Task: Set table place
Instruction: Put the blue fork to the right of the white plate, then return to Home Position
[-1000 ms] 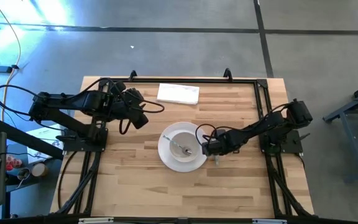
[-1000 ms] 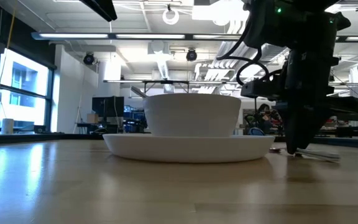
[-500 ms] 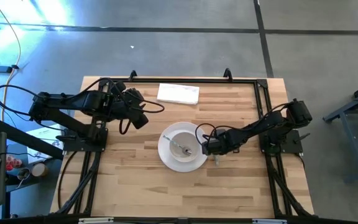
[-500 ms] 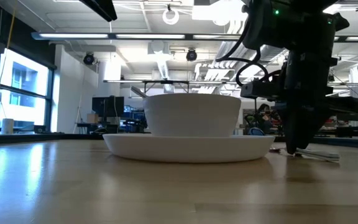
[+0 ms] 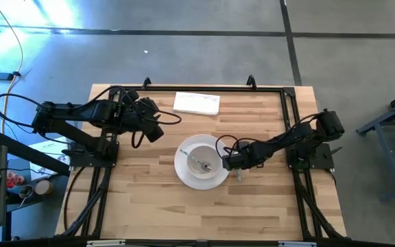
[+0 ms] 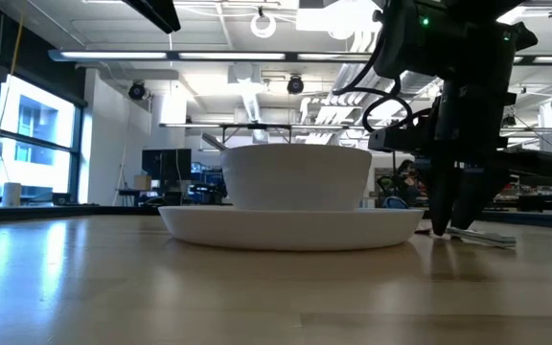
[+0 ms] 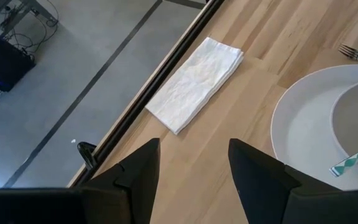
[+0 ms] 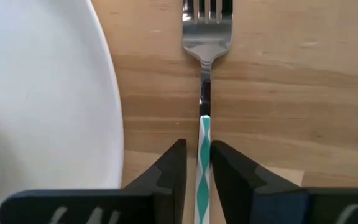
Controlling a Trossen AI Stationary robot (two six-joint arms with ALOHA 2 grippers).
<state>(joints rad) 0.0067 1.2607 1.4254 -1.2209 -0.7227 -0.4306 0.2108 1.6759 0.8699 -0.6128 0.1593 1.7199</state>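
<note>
Right gripper [image 5: 233, 165] at the fork [image 8: 205, 93], just beside the plate [image 5: 184, 173]

The fork lies flat on the table [image 5: 156, 206] beside the plate's rim; the right gripper's fingers [image 8: 166, 168] sit close on either side of its teal-patterned handle, letting it go. The bowl [image 5: 201, 154] rests on the plate, a spoon [image 5: 199, 163] inside it. A white napkin [image 5: 197, 103] lies beyond the plate by the rail. The left gripper [image 7: 191, 165] hangs parted, off from the plate

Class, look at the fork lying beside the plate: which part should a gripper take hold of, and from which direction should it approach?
Grip the fork by its slim teal-patterned handle, coming straight down from above. It lies flat on the table close beside the plate, so only its narrow sides are free. The right gripper already straddles the handle that way, one finger on each side.
</note>
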